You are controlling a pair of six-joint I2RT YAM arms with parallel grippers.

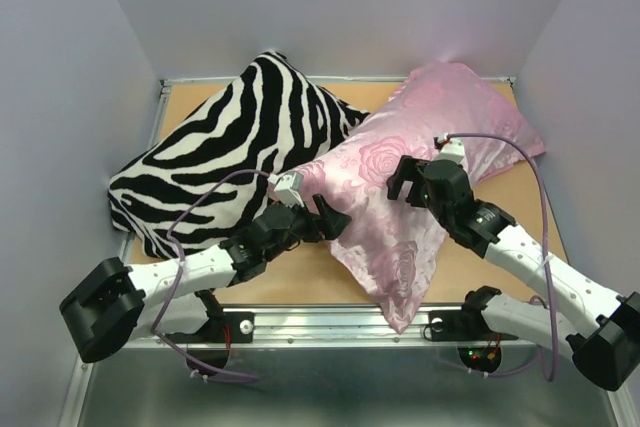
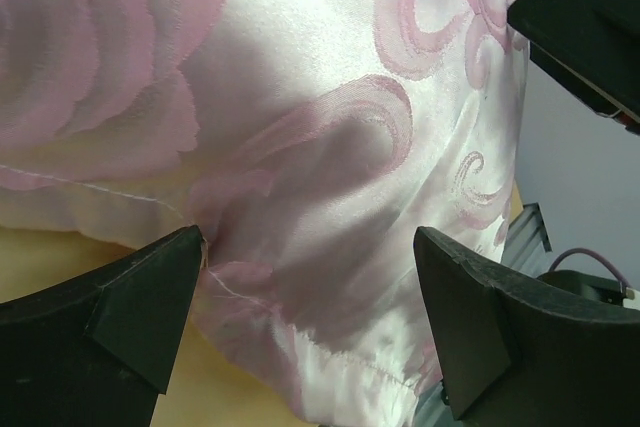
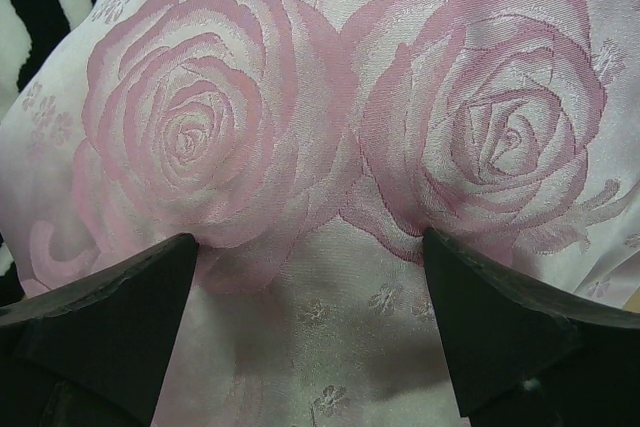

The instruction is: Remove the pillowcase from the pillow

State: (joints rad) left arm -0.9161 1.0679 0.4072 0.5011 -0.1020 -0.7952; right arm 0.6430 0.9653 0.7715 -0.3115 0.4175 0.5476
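Left gripper (image 1: 333, 219) at the side of the pillowcase (image 1: 395, 252), right gripper (image 1: 403, 185) on top — both w/ jaws spread, nothing pinched — prob. bracketing satin for a pinch.

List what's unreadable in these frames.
- The pillow: hidden in every view by the pillowcase.
- The pillowcase opening: not visible; in the top view the arms cover part of the fabric.
- The left claw and right claw: open, but the wrist views don't show whether they press the fabric.
- The zebra pillow: right side hidden behind the pillowcase, top view.
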